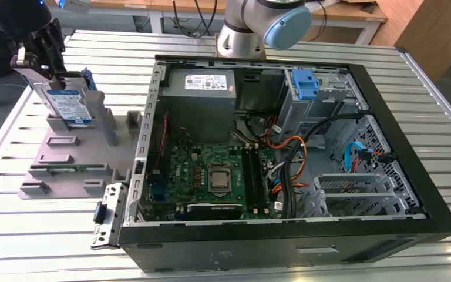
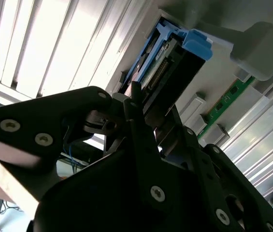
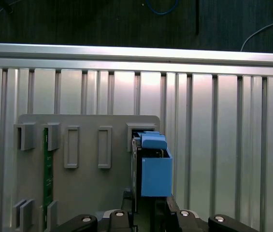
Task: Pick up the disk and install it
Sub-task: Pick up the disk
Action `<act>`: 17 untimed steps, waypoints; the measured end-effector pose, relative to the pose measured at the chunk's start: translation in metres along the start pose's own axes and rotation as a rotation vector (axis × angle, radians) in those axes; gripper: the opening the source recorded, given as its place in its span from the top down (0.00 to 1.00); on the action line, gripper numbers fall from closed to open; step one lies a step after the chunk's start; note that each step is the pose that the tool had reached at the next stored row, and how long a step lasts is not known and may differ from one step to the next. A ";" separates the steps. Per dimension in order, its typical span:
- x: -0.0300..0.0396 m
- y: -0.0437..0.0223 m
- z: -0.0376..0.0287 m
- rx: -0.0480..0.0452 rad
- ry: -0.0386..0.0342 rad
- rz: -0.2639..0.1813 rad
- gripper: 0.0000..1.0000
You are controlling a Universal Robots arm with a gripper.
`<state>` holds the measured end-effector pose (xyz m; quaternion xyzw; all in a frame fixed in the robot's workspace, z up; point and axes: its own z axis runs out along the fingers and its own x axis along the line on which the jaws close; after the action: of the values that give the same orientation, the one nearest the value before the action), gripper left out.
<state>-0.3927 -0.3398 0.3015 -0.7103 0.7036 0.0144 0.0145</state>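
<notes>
The claw (image 1: 51,71) is closed on the upper edge of the disk (image 1: 70,104), with a finger on either flat face. The disk stands upright on edge at the far end of the grey stand (image 1: 73,157), against a tall post. Its blue carrier frame (image 3: 154,170) shows in the first wrist view. The open computer case (image 1: 288,147) sits on the desk (image 1: 22,235), at the exterior view's right of the stand.

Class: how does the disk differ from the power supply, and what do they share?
The disk stands upright on the grey stand outside the case; the power supply sits inside it. The disk is a thin slab; the power supply is a bulkier box. The disk has a blue frame; the power supply has none. Both carry labels.
</notes>
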 end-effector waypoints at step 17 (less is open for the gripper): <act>0.0003 0.0000 0.0004 0.0022 0.0000 0.053 0.65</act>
<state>-0.3927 -0.3401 0.3011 -0.6914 0.7221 0.0140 0.0149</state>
